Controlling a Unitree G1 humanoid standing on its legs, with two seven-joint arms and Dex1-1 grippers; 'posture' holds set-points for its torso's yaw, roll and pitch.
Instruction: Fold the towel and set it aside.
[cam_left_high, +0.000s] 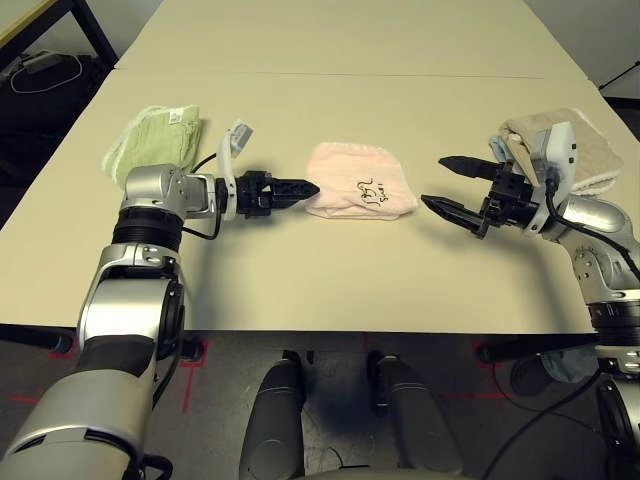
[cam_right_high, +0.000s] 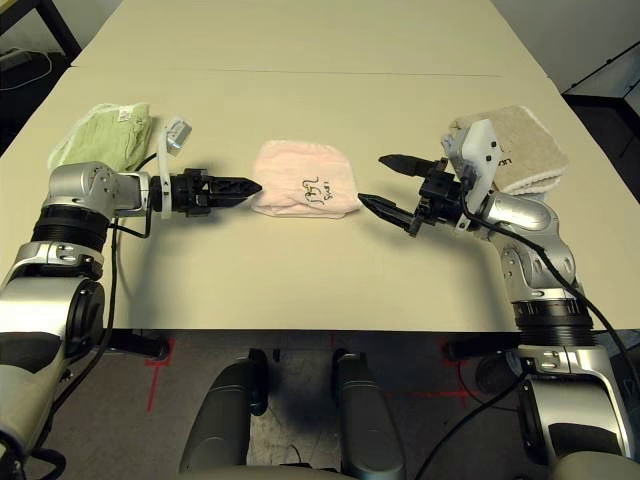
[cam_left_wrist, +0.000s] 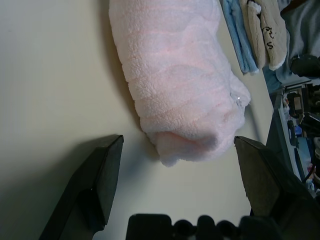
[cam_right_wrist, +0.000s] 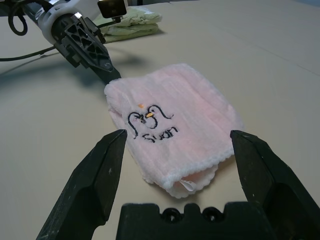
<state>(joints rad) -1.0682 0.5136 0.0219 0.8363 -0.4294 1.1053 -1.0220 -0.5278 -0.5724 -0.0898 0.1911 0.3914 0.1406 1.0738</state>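
1. A pale pink towel (cam_left_high: 358, 181), folded into a small bundle with a dark embroidered mark on top, lies on the table (cam_left_high: 330, 270) between the two sets of fingers.
2. The left gripper (cam_left_high: 300, 188) has its fingers spread apart, tips just beside the towel's edge.
3. The right gripper (cam_left_high: 448, 187) has its fingers wide apart, near the towel's other side, holding nothing.

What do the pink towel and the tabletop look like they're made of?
The pink towel looks like soft terry or fleece cloth: fuzzy ribbed pile, white corded edge, dark stitched mark. The table looks like a smooth matte beige laminate, flat with one thin seam; what lies under the surface can't be told.
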